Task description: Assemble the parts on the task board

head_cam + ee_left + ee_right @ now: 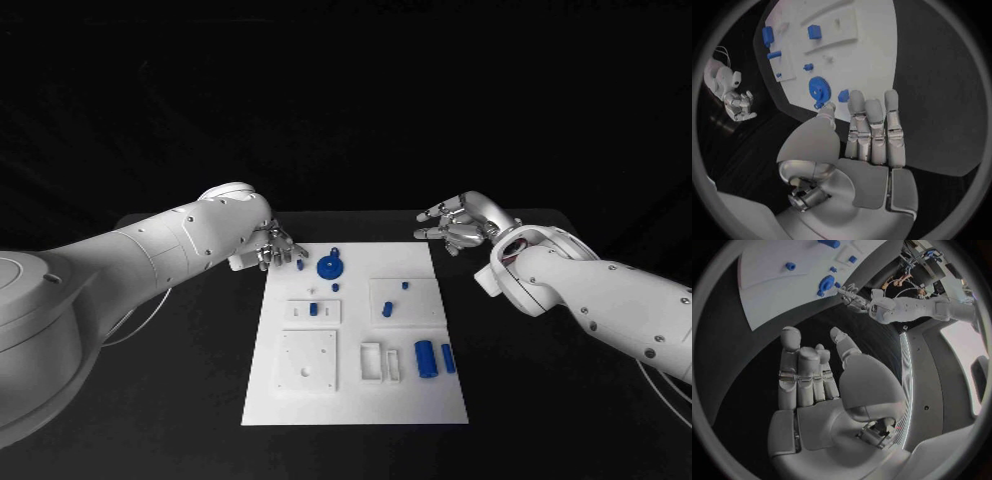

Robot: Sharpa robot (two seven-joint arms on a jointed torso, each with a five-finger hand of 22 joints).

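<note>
The left hand (274,247), fingers apart and holding nothing, hovered just beside the gear (330,266) on the board (361,400); the right hand (454,225) hung empty, off the board.

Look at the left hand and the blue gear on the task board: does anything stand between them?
Nothing visible does. The left hand hovers open at the task board's far left corner, and the blue gear lies just beside its fingertips. A smaller blue part sits next to the gear, not between them.

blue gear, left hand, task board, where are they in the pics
blue gear (330,266), head view, on its toothed disc
left hand (274,247), head view, middle of the hand
task board (361,400), head view, bare near edge
</note>
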